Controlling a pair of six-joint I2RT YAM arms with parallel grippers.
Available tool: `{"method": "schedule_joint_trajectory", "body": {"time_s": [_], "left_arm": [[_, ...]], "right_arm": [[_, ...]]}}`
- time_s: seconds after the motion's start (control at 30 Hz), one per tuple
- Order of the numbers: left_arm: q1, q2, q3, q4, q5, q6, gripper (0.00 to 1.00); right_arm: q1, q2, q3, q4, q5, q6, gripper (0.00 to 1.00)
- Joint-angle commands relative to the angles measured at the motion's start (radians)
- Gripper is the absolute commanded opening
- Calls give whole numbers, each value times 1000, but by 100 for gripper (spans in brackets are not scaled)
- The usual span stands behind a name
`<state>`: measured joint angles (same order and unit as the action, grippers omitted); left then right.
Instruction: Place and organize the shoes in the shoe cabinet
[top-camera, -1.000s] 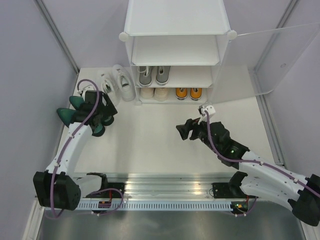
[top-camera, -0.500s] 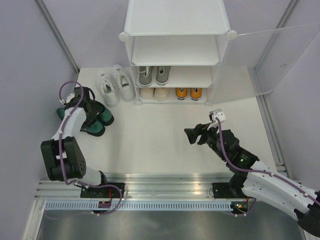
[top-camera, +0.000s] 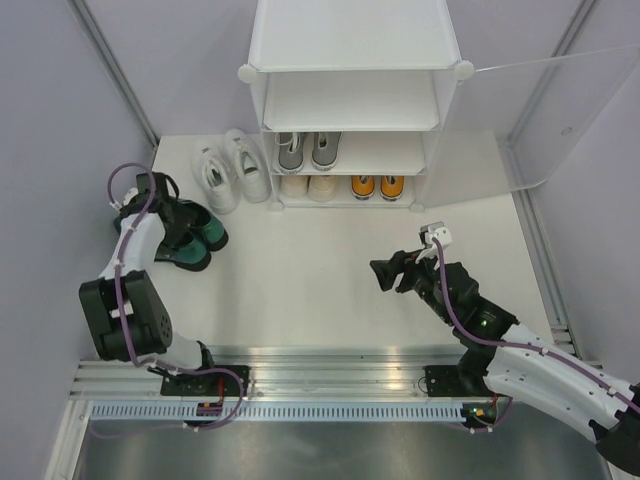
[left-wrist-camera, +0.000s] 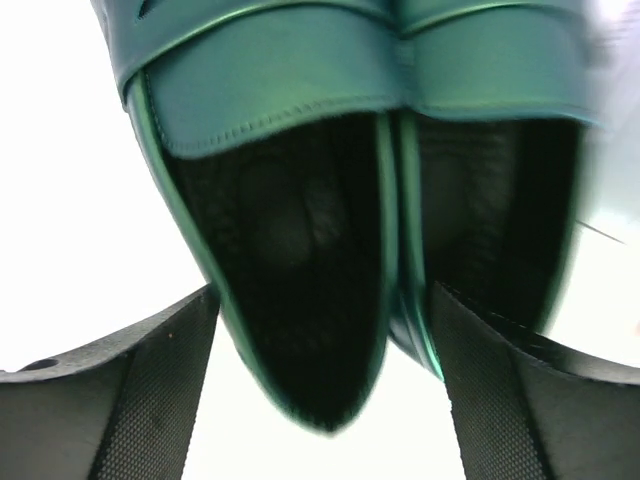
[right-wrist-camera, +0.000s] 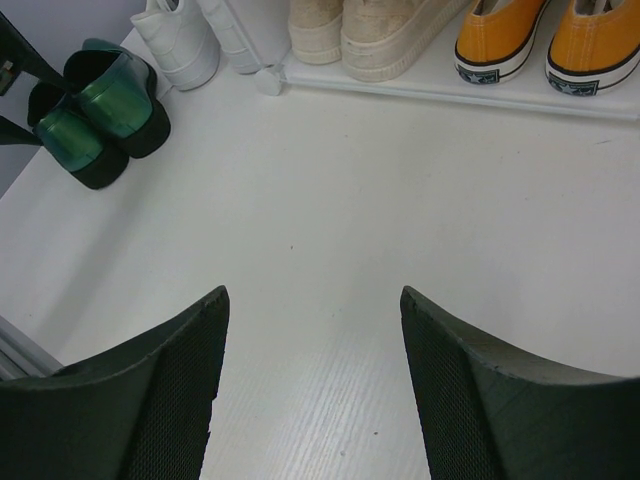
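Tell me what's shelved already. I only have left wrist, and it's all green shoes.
Observer: Grey pair on the cabinet middle shelf; cream pair and orange pair on the bottom one.
Operator: White sneakers?
Observer: On the floor, beside the cabinet's left side.
Operator: Right gripper busy?
Observer: No, open and empty above the floor.

Sneakers lie just left of the shoe cabinet, pointed shoes farther left, toward the near edge.
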<state>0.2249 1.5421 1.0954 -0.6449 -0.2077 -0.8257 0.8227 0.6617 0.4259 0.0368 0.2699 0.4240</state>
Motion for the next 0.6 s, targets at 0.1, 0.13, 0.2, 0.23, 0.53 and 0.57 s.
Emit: {"method": "schedule_joint_trajectory", "body": {"time_s": [0.1,0.13,0.2,0.23,0.53,0.57], "left_arm": [[-4,-235,89,70,15,86,85],[-4,-240,95,70,7,94,85],[-4,-225,113,70,-5,115,86],[-4,-211,118,68,-1,119,86],[-6,-10,92,74,82,94,85],[-4,7,93,76,88,92,85]], "right_arm": [[1,35,4,18,14,12,73],[1,36,4,18,14,12,73],[3,36,2,20,18,15,73],[3,36,2,20,20,13,73],[1,49,2,21,28,13,71],[1,52,2,21,26,15,70]]}}
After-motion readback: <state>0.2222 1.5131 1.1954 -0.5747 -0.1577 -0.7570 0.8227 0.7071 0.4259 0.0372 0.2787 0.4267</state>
